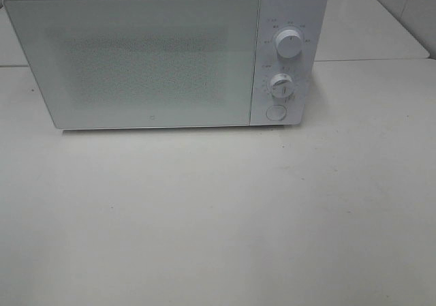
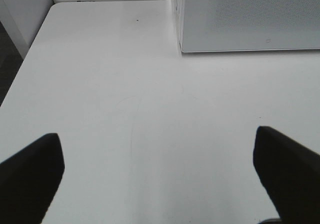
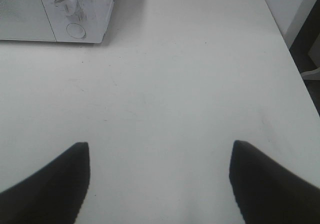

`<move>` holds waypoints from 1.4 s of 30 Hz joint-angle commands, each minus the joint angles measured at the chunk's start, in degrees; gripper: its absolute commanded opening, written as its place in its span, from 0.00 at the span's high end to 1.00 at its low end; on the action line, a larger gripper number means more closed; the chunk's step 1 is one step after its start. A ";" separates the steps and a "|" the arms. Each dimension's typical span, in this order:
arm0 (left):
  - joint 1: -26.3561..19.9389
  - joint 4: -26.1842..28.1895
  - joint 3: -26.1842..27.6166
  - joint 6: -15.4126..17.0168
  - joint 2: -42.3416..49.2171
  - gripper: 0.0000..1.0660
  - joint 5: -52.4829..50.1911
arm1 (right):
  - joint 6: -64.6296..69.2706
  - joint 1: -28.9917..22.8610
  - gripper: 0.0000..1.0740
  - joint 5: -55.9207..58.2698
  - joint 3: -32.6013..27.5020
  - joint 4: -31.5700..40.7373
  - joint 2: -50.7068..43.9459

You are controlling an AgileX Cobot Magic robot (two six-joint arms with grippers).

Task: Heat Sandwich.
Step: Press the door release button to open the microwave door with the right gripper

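Observation:
The sandwich and its pink plate are out of view in every frame. A white microwave [image 1: 163,54] stands at the back of the table with its door [image 1: 136,60] shut. It has two knobs [image 1: 289,45] and a round button [image 1: 276,112] on its right panel. The microwave also shows in the left wrist view [image 2: 250,17] and in the right wrist view [image 3: 60,12]. My left gripper [image 2: 157,159] is open and empty over bare table. My right gripper [image 3: 160,169] is open and empty over bare table. Neither arm shows in the exterior high view.
The white table [image 1: 218,217] spreads in front of the microwave. A second table [image 1: 368,26] joins behind at the right. The table's left edge [image 2: 30,54] and right edge [image 3: 295,69] drop to the floor.

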State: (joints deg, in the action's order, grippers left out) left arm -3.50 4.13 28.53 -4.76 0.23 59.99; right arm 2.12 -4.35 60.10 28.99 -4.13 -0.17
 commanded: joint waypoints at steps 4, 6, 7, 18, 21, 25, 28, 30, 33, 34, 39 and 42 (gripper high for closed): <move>-0.23 0.23 -0.23 0.46 1.43 0.08 -0.57 | 0.63 0.40 0.30 -2.18 2.01 0.11 -0.34; -0.23 0.23 -0.23 0.46 1.43 0.08 -0.57 | 0.63 0.40 0.30 -3.21 2.86 0.11 1.03; -0.23 0.23 -0.23 0.46 1.43 0.08 -0.57 | 0.63 0.40 0.30 -3.78 3.15 0.11 1.78; -0.23 0.23 -0.23 0.46 1.43 0.08 -0.57 | 0.63 0.40 0.30 -17.53 3.09 0.06 11.92; -0.23 0.23 -0.23 0.46 1.43 0.08 -0.57 | 0.63 0.40 0.30 -20.97 3.09 0.06 14.73; -0.23 0.23 -0.23 0.46 1.43 0.08 -0.57 | 0.63 0.40 0.30 -24.92 3.09 0.06 18.56; -0.23 0.23 -0.23 0.46 1.43 0.08 -0.57 | 0.63 0.40 0.30 -26.70 3.09 0.06 20.57; -0.23 0.23 -0.23 0.46 1.43 0.08 -0.57 | 0.63 0.40 0.30 -29.51 3.09 0.06 23.78; -0.23 0.23 -0.23 0.46 1.43 0.08 -0.57 | 0.63 0.40 0.30 -31.46 3.09 0.06 26.01; -0.23 0.23 -0.23 0.46 1.43 0.08 -0.57 | 0.74 0.40 0.30 -33.52 3.09 0.11 28.59; -0.23 0.23 -0.23 0.46 1.43 0.08 -0.57 | 1.55 0.40 0.30 -39.30 3.09 0.11 35.07; -0.23 0.23 -0.23 0.46 1.43 0.08 -0.57 | 1.55 0.40 0.30 -42.97 3.09 0.17 38.79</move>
State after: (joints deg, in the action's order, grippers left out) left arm -3.50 4.13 28.53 -4.76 0.23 59.99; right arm 3.15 -4.35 19.82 31.91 -4.01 37.01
